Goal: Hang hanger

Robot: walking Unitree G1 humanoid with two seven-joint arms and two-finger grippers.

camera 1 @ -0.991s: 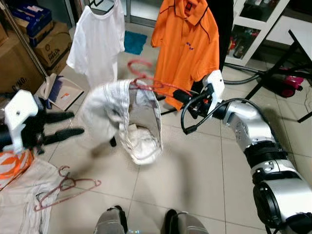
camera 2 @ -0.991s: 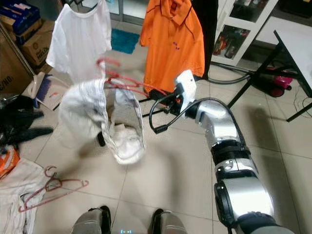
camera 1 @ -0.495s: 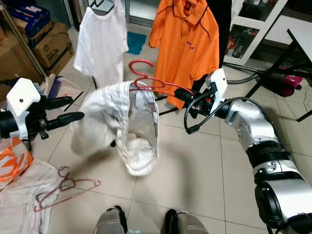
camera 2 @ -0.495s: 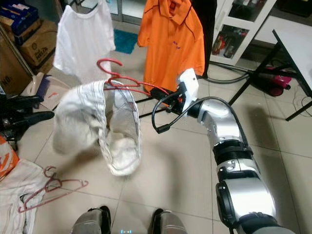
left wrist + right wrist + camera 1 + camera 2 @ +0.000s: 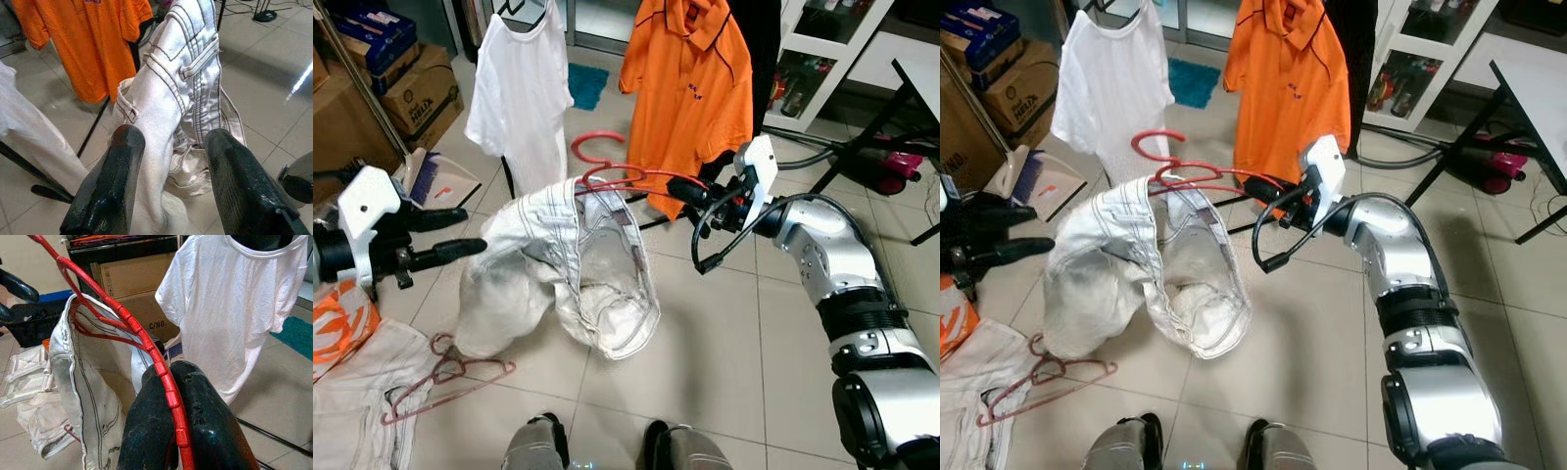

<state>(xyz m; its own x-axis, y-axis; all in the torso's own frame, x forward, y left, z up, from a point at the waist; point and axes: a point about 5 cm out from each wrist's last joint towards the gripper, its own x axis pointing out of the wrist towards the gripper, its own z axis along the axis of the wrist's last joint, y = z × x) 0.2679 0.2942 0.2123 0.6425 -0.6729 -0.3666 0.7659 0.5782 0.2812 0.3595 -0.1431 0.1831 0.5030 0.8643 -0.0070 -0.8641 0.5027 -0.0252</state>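
A red hanger (image 5: pixel 607 164) carries white jeans (image 5: pixel 548 269) that hang open and bunched above the tiled floor. My right gripper (image 5: pixel 680 193) is shut on the hanger's end bar; in the right wrist view its fingers (image 5: pixel 146 431) pinch the red bar (image 5: pixel 122 316). My left gripper (image 5: pixel 475 229) is open at the left, its tips close to the jeans' left side. In the left wrist view the jeans (image 5: pixel 186 73) lie just beyond the two spread fingers (image 5: pixel 112 186). A white T-shirt (image 5: pixel 521 83) and an orange polo (image 5: pixel 690 88) hang at the back.
A second red hanger (image 5: pixel 445 377) lies on white cloth on the floor at lower left. Cardboard boxes (image 5: pixel 411 93) stand at back left. A white shelf unit (image 5: pixel 822 59) and black table legs (image 5: pixel 862 147) are at back right. My feet (image 5: pixel 538 446) are at the bottom.
The jeans have swung and spread out towards the right and lower. My left gripper has moved right, closer to the jeans. The right gripper keeps its hold on the hanger.
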